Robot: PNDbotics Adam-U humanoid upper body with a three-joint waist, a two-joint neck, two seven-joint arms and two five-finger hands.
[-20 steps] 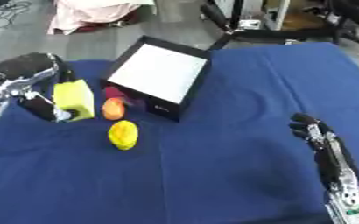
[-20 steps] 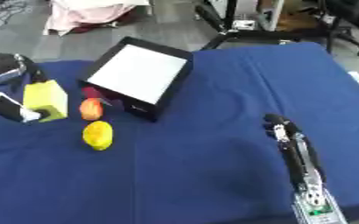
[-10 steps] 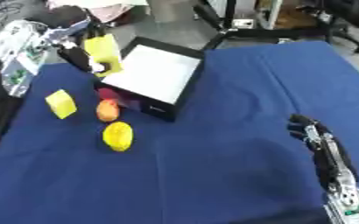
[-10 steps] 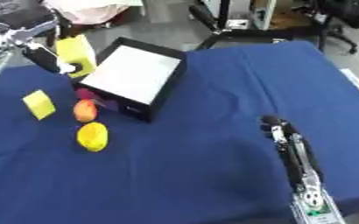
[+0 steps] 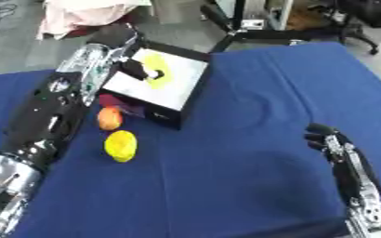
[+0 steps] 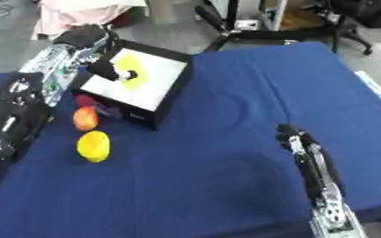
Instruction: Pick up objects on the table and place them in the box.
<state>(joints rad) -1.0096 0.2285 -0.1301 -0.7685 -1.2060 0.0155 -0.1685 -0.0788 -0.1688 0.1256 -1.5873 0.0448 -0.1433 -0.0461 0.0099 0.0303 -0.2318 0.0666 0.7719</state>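
The step in hand looks like the drop into the box [image 5: 174, 109], which stands in the upper left of the frame; the left hand [image 6: 111, 69] reaches over its white floor with a yellow object [image 5: 154, 74] just beside the dark fingers [image 5: 139, 69]; whether they clamp it or have let go I cannot tell; next the arm must lift clear and go for the orange fruit [image 5: 109, 118] or the yellow fruit [image 5: 121, 145] on the blue tabletop [image 5: 251, 121], left of centre; the right hand [image 5: 333, 145] rests at lower right, fingers relaxed.
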